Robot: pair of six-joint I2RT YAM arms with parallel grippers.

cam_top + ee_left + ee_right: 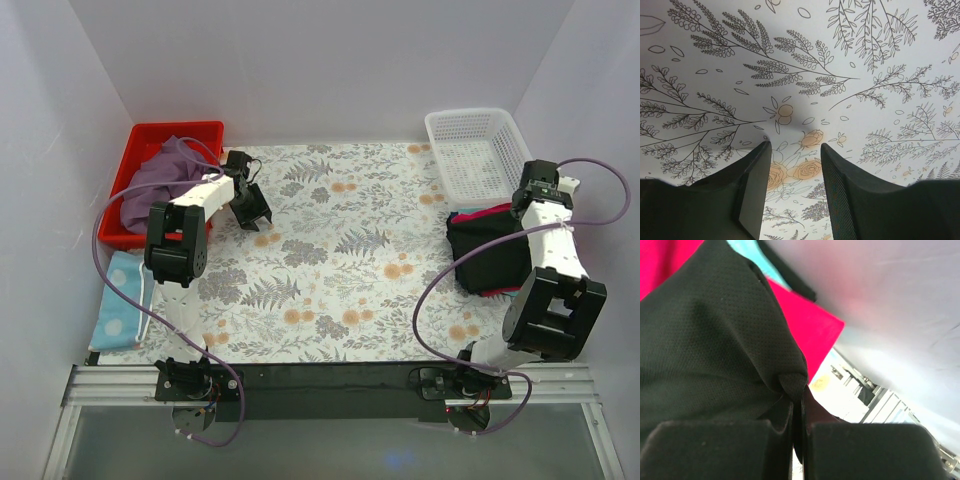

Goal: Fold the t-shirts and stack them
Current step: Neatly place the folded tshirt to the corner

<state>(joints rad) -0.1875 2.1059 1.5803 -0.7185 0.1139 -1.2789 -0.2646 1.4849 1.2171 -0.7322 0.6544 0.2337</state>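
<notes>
The right gripper's (797, 407) two fingers (715, 450) were clenched together on a bunched fold of the one black t-shirt (705, 350), the cloth pinched to a small peak between their tips. Just behind that fold lay one magenta t-shirt (807, 325), and beyond it a single strip of a teal t-shirt (747, 257) showed. From above, these lay as one pile at the right edge of the floral tablecloth (340, 260), black on top, just in front of the one white basket (480, 150).

The left gripper's (795, 150) two fingers (755, 185) stood apart and released, with nothing between them but the printed cloth below. It hung over the left rear of the table, near the one red bin (150, 135), where one purple t-shirt (155, 180) lay heaped. One pale blue spotted cloth (120, 310) lay at the table's left edge.
</notes>
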